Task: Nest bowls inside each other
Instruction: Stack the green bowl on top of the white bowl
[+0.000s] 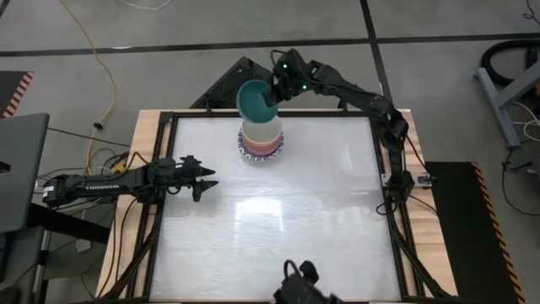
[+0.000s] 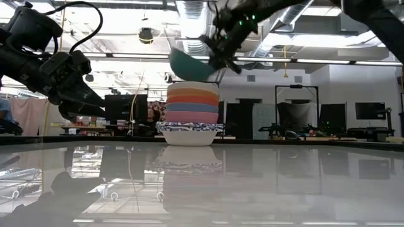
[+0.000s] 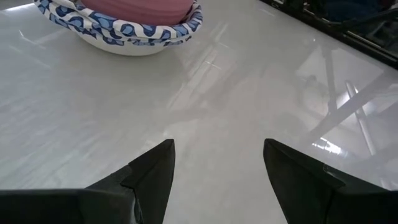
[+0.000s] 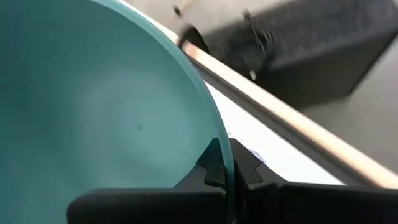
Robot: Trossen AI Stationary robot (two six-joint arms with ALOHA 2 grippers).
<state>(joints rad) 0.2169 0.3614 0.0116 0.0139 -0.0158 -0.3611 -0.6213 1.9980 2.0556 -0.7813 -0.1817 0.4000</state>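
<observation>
A glossy white tabletop [image 1: 278, 228] inside a dark metal frame is filling the high view, sitting on a grey concrete floor where a yellow cable [image 1: 108, 80] is trailing beyond the table's left side. In the low view the sheen of the tabletop [image 2: 265, 189] is mirroring a workshop with ceiling ducts, strip lights, dark screens and benches. Taking the stack of nested bowls [image 1: 261, 140] as the landmark: it is standing near the far edge of the table, roughly midway across. In the low view the stack [image 2: 191, 113] is showing a white bowl with a blue patterned rim [image 2: 189, 133] at the bottom, then pink, blue, orange and red bands, with a cream bowl [image 2: 193, 87] on top. Well to the left of the stack and nearer the front, the left gripper [image 1: 202, 179] is hanging above bare tabletop with its dark fingers [image 3: 152, 177] standing spread apart and nothing between them; from its wrist the patterned rim [image 3: 134, 28] is showing ahead of it. Directly over the stack, reaching in from the right, the right gripper [image 1: 272, 95] is pinching the rim of a teal-green round bowl [image 1: 255, 100]; its fingers [image 4: 214, 168] are clamping either side of that thin rim [image 4: 225, 155]. In the low view the teal-green bowl [image 2: 189, 64] is tilting, just above the cream bowl; whether the two are touching cannot be told.
</observation>
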